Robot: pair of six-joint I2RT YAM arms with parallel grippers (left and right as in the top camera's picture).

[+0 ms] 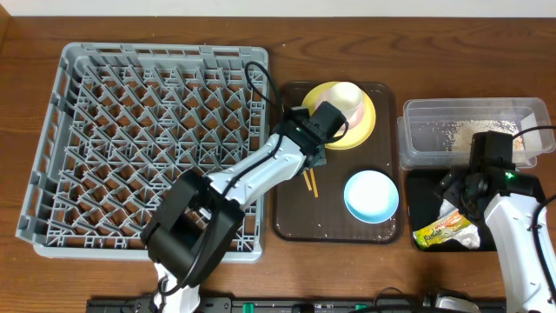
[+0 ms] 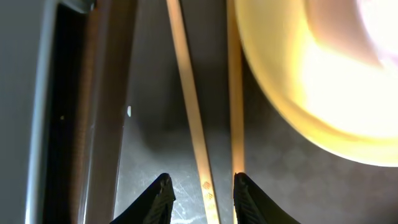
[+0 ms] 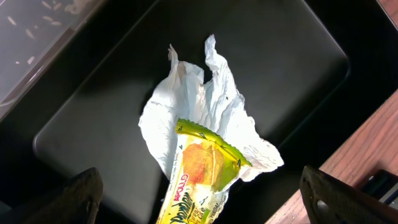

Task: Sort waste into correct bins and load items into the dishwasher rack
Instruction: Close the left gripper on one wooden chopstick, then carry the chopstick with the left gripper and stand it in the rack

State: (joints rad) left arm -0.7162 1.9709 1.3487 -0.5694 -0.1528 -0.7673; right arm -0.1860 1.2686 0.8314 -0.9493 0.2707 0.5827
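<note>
The left arm [image 1: 261, 169] has white links between boxy black joint housings, with thin black cables [image 1: 257, 76] looping by its wrist. The right arm [image 1: 519, 235] is built alike and bears a small green light [image 1: 510, 176]. The left tool [image 2: 202, 199] has dark, pointed fingers [image 2: 160, 200]. The right tool [image 3: 211, 196] has matt black, rounded ones.

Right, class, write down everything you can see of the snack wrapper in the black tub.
The snack wrapper is a small glossy packet that looks like plastic film. It is yellow, with a green zigzag-cut end, red lettering and a picture of orange-brown food. It lies slightly creased and slanted on top of the crumpled white napkin, near the front of the black tub. Its lower end runs out of the wrist view. Nothing else touches it.
</note>
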